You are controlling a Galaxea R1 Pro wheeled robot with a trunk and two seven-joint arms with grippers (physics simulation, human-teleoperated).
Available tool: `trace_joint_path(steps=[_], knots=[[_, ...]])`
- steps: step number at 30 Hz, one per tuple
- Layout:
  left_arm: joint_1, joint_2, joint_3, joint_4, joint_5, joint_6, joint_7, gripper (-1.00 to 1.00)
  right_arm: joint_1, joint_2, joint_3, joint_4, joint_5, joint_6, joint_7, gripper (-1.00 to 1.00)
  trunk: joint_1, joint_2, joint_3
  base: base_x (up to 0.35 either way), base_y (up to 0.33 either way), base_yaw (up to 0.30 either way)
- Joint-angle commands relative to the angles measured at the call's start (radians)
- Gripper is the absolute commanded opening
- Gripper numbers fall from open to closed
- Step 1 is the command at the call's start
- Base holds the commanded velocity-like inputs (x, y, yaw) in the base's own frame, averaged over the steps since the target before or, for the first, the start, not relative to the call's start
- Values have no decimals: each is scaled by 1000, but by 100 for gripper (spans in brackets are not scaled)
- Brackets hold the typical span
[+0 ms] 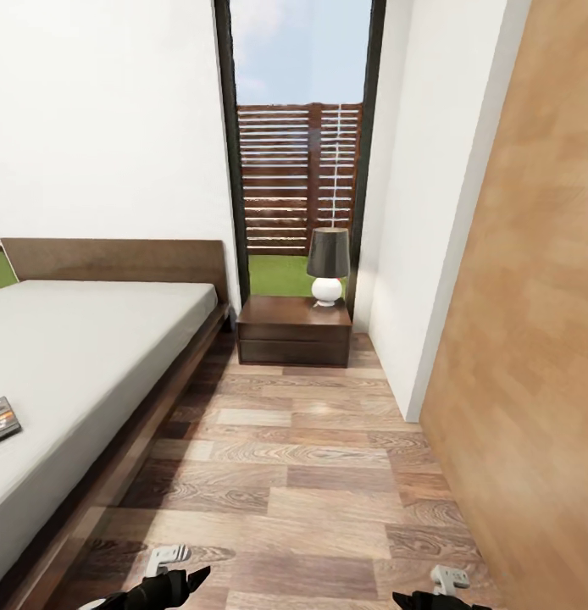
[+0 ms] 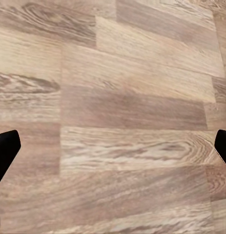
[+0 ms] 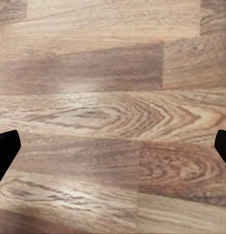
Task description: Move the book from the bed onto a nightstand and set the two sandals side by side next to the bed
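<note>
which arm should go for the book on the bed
Left, probably. The book lies on the bed at the robot's left, the same side as the left gripper. The right gripper hangs over the floor, farther away. Both are open and empty.

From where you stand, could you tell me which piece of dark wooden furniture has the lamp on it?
The nightstand under the window, past the bed's headboard: the lamp stands on its top. The bed holds only the book.

The book (image 1: pixel 1 419) lies flat on the grey mattress of the bed (image 1: pixel 91 356); 1 dark-brown nightstand (image 1: pixel 294 329) stands beside the headboard.
</note>
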Motion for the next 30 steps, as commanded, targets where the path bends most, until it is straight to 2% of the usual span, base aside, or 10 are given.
trace_joint_path(steps=[1,13,21,30], knots=[[-1,0,6,0,-10,-6,-2,100,-1,0,-6,2,3,-2,3,100,0,0,-1,194,-197,0],[-1,0,8,0,-11,-6,-2,100,-1,0,-6,2,4,-2,3,100,0,0,-1,35,-37,0],[-1,0,6,0,-11,-6,-2,100,-1,0,-6,2,4,-2,3,100,0,0,-1,86,-193,0],[-1,0,6,1,-11,-6,-2,100,-1,0,-6,2,4,-2,3,100,-4,7,2,9,-20,0]])
